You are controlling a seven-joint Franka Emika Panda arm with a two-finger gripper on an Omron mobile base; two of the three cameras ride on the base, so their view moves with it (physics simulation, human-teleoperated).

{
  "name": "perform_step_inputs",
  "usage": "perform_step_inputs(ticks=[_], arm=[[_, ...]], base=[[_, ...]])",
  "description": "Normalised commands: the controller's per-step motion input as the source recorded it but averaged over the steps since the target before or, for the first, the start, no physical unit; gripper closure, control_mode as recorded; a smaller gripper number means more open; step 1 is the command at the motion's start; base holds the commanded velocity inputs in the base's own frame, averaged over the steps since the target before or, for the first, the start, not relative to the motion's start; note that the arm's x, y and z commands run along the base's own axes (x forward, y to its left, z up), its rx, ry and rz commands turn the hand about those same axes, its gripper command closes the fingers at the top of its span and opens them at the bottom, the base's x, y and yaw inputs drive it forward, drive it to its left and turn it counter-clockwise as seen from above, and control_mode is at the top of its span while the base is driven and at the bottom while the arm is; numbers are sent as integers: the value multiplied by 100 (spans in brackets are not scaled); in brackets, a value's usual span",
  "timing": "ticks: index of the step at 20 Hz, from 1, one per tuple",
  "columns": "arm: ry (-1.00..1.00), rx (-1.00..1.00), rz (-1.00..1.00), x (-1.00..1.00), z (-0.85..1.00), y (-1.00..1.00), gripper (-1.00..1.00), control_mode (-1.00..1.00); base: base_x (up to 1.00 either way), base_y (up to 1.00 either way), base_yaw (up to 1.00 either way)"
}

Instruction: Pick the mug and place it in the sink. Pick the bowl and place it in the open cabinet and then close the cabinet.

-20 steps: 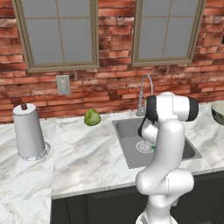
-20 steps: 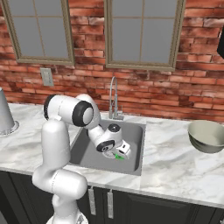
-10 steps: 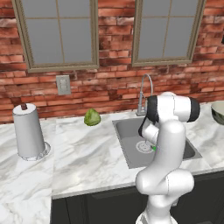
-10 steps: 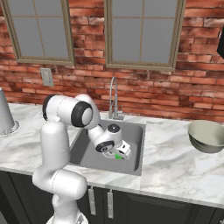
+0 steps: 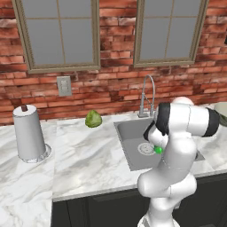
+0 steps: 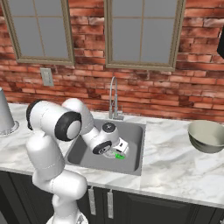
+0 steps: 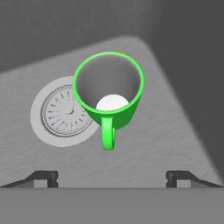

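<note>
The small bright green mug (image 7: 111, 118) stands upright on the floor of the grey sink (image 7: 170, 131), right beside the round drain (image 7: 61, 111), its handle pointing at my hand. My gripper (image 7: 111, 177) hangs just above it, open, the fingertips wide apart and touching nothing. In the right base view the gripper (image 6: 121, 151) is down inside the sink (image 6: 133, 133) with the mug (image 6: 118, 155) under it. The mug (image 5: 158, 150) peeks out beside my arm. The grey-green bowl (image 6: 208, 135) sits on the counter to the right. The cabinet is in view.
An arched chrome faucet (image 6: 113, 98) rises behind the basin. A paper towel roll (image 5: 29, 139) and a pale green leafy ball (image 5: 93, 119) stand on the marble counter to the left. Low black doors (image 6: 100, 203) run under the counter.
The mug still rests on the sink floor. The arm's elbow has swung outward.
</note>
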Motion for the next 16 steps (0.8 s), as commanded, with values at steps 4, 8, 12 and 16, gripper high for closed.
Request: perform_step_inputs(ticks=[4, 8, 12, 16], arm=[[0, 0, 2, -17, 93, 3, -100, -100], [0, 0, 2, -8, 100, 0, -100, -100], [1, 0, 0, -1, 100, 0, -100, -100], [5, 3, 0, 0, 100, -8, -100, -100]], base=[[0, 0, 0], [0, 0, 0], [0, 0, 0], [0, 0, 0]])
